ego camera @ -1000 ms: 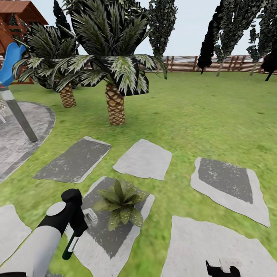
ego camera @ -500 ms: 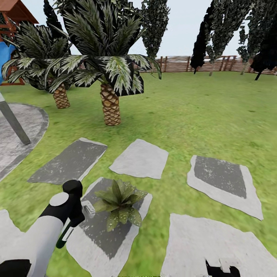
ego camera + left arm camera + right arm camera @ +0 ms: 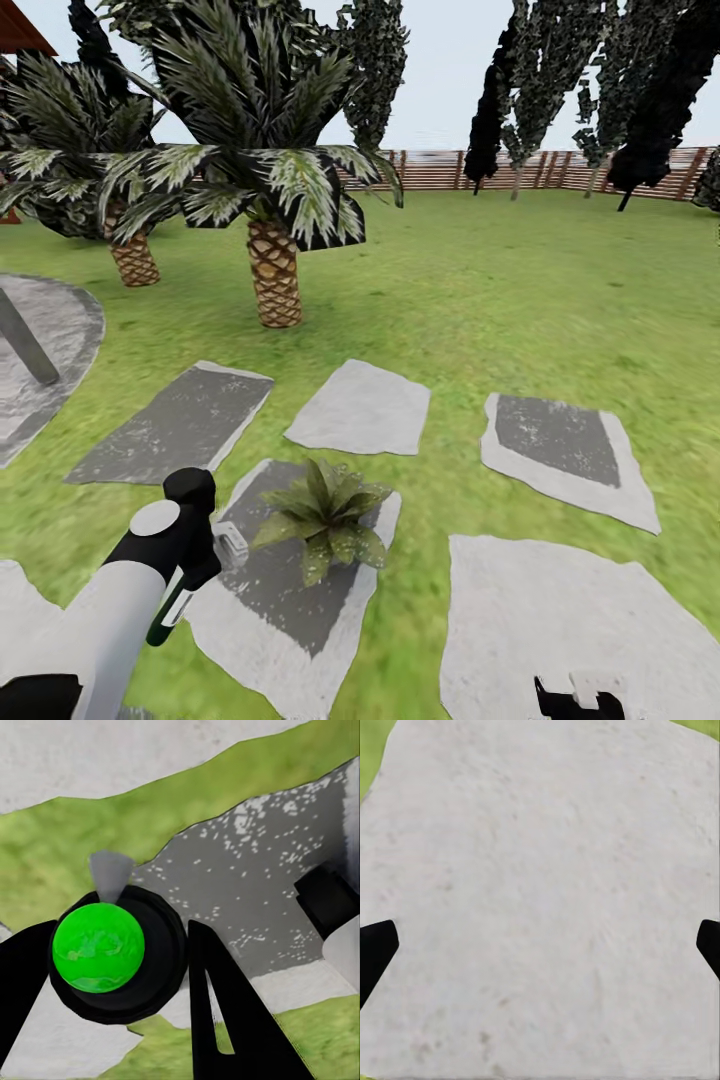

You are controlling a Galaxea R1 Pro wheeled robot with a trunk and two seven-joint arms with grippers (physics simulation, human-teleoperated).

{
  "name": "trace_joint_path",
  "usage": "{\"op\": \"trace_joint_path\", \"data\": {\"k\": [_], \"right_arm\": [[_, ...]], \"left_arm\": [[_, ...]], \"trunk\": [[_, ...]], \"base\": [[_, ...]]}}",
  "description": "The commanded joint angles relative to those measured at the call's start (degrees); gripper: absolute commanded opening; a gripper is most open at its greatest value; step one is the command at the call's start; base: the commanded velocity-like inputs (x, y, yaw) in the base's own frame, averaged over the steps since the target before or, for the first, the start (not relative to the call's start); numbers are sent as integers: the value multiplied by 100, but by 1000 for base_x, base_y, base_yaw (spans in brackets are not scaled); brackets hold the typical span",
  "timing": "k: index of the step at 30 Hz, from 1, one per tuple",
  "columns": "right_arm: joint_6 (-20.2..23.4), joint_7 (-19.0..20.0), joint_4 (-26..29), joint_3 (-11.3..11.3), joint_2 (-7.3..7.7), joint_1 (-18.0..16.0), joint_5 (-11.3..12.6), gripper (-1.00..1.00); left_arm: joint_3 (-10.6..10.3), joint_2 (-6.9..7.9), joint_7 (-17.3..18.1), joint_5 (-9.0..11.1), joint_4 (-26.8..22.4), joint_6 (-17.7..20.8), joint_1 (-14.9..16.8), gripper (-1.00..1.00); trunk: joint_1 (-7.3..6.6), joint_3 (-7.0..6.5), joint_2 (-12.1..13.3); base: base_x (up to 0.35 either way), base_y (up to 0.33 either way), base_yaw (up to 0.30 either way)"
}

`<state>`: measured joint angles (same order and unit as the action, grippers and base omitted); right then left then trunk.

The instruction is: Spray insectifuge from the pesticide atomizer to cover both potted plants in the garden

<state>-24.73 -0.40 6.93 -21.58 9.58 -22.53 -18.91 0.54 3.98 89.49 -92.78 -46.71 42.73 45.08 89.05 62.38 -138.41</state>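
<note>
Left gripper: black fingers clamped either side of the pesticide atomizer; wrist view looks straight down its round black body with the bright green end between the fingers
Atomizer position: head view, 7 o'clock, slim dark bottle hanging under the left gripper, tilted, over the edge of a stepping stone
Right gripper: spread wide, one black fingertip at each edge of its wrist view, nothing between them; shows at 5 o'clock in head view
Under right gripper: pale grey stepping stone
Potted plant: speckled green rosette on the same dark-centred stone, just beside the left gripper, at its 2 o'clock
Ground: green lawn with several more grey stones
Surroundings: two palms at 11 o'clock, paved patio at 9 o'clock, slat fence and dark trees at 1 o'clock
</note>
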Motion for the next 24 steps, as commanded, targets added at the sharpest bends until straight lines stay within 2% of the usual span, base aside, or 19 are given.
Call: {"op": "trace_joint_path", "data": {"k": [1, 10, 18, 24], "right_arm": [[-23, -4, -7, -48, 0, -6, -60, 100], [-23, -4, -7, -48, 0, -6, -60, 100], [-23, -4, -7, -48, 8, -6, -51, 100], [-23, -4, -7, -48, 9, -6, -51, 100]], "left_arm": [[6, 2, 51, -40, -5, 60, 1, -100], [38, -11, 51, -6, 37, 69, -1, -100], [37, 7, 51, 17, 78, 35, -37, -100], [36, 33, 51, 27, 83, 0, -55, -100]], "trunk": [[-1, 5, -2], [-1, 5, -2], [-1, 5, -2], [-1, 5, -2]], "base": [[-5, 303, -87], [135, 271, -272], [46, 25, -296], [0, 0, -72]]}}
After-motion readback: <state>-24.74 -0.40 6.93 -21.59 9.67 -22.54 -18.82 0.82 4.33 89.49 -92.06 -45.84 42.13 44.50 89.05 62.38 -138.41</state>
